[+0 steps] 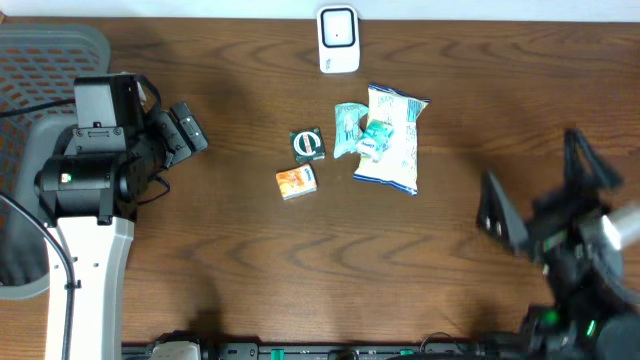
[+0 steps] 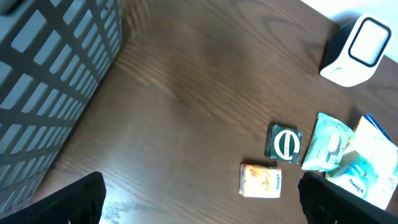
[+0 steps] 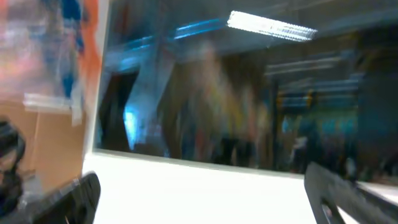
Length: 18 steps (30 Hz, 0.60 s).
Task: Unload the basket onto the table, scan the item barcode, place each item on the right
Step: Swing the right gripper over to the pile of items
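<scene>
Several small items lie mid-table: an orange packet [image 1: 297, 182] [image 2: 261, 180], a dark green packet [image 1: 307, 145] [image 2: 284, 143], a teal packet [image 1: 350, 128] [image 2: 328, 144] and a white-and-blue bag [image 1: 392, 140] [image 2: 370, 162]. The white scanner [image 1: 338, 40] [image 2: 356, 51] stands at the table's far edge. My left gripper [image 1: 188, 130] [image 2: 202, 208] is open and empty, well left of the items. My right gripper [image 1: 545, 190] [image 3: 205, 205] is open and empty at the right, raised; its camera looks away from the table at a blurred room.
A grey mesh basket [image 1: 40, 70] [image 2: 50, 81] sits at the far left beside the left arm. Bare wooden table [image 1: 250, 260] lies between the arms and the items.
</scene>
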Motion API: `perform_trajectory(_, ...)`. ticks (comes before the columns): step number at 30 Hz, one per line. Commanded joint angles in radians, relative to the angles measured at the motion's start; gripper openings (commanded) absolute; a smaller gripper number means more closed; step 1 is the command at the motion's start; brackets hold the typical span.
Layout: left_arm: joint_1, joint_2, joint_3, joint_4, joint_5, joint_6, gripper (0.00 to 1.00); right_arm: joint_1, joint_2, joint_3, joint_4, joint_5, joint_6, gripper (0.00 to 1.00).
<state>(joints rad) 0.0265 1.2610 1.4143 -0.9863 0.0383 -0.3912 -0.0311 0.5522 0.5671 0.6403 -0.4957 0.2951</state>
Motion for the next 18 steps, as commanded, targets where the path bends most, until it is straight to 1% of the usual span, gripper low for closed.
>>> perform_trajectory(1, 0.006, 0.000, 0.009, -0.001, -0.009, 0.013, 0.98, 0.006, 0.209, 0.192, -0.109, -0.224, -0.094, 0.99)
perform_trajectory(3, 0.006, 0.000, 0.009, -0.001, -0.009, 0.013, 0.98, 0.006, 0.350, 0.337, -0.262, -0.329, -0.123, 0.99)
perform_trajectory(4, 0.006, 0.000, 0.009, -0.001, -0.009, 0.013, 0.98, 0.006, 0.438, 0.429, -0.385, -0.373, -0.144, 0.99)
perform_trajectory(6, 0.006, 0.000, 0.009, -0.001, -0.009, 0.013, 0.98, 0.006, 0.565, 0.547, -0.582, -0.378, -0.147, 0.99)
perform_trajectory(8, 0.006, 0.000, 0.009, -0.001, -0.009, 0.013, 0.98, 0.007, 0.670, 0.622, -0.723, -0.416, -0.141, 0.99)
perform_trajectory(10, 0.006, 0.000, 0.009, -0.001, -0.009, 0.013, 0.98, 0.007, 0.745, 0.650, -0.768, -0.520, -0.120, 0.99)
perform_trajectory(14, 0.006, 0.000, 0.009, -0.001, -0.009, 0.013, 0.98, 0.007, 0.880, 0.649, -0.765, -0.838, -0.026, 0.99)
perform_trajectory(17, 0.006, 0.000, 0.009, -0.001, -0.009, 0.013, 0.98, 0.013, 0.959, 0.648, -0.785, -0.961, 0.010, 0.99)
perform_trajectory(18, 0.006, 0.000, 0.009, -0.001, -0.009, 0.013, 0.98, 0.029, 1.006, 0.648, -0.789, -0.958, 0.034, 0.96)
